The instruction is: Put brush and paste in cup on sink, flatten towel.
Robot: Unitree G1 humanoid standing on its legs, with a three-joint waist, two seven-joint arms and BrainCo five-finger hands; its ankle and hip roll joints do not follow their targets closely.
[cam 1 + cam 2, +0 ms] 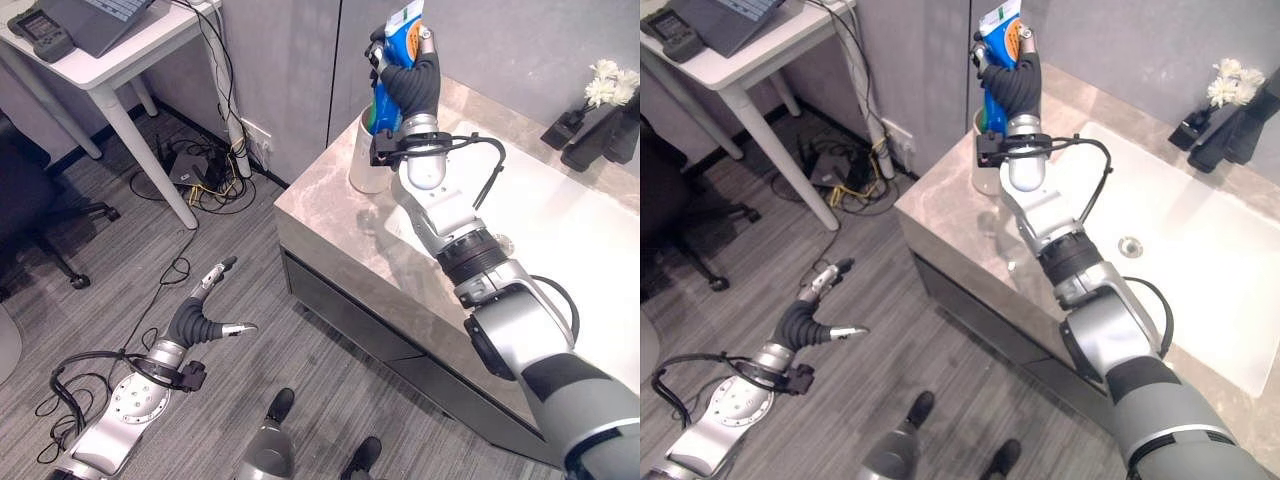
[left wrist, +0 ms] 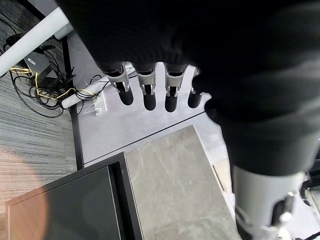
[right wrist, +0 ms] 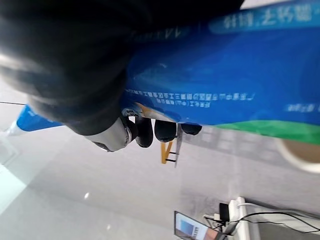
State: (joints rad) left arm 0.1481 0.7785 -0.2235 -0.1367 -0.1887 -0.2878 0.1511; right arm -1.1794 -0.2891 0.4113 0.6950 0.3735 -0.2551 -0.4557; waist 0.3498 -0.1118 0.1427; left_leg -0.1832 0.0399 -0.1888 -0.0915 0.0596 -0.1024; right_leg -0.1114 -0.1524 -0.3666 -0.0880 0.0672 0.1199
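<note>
Two hands are seen across the scene, one low at the left and one raised over the counter. At the far left a white desk (image 1: 120,60) is stood against the grey wall, with a dark device (image 1: 40,35) lying on it and a tangle of cables (image 1: 195,170) gathered on the grey floor beneath. Lower down, the left hand (image 1: 205,305) is held out over the floor, well apart from the counter; its fingers (image 2: 145,92) are seen straight and relaxed in its wrist view, and nothing is held in them. Further right, the marble counter (image 1: 330,215) is met, and on its back left corner a white cup (image 1: 365,160) is stood upright by the wall. Directly above the cup, the blue toothpaste tube (image 1: 395,70) is gripped by the right hand (image 1: 410,85), whose fingers (image 3: 150,130) are curled round the tube's body; the tube's lower end is seen at or just inside the cup's rim, and which of the two cannot be told. Beyond the arm, the white sink basin (image 1: 1180,230) is sunk into the counter, with its drain (image 1: 1129,246) visible. At the far right, a black tap and white flowers (image 1: 610,85) are placed at the back edge of the counter.
</note>
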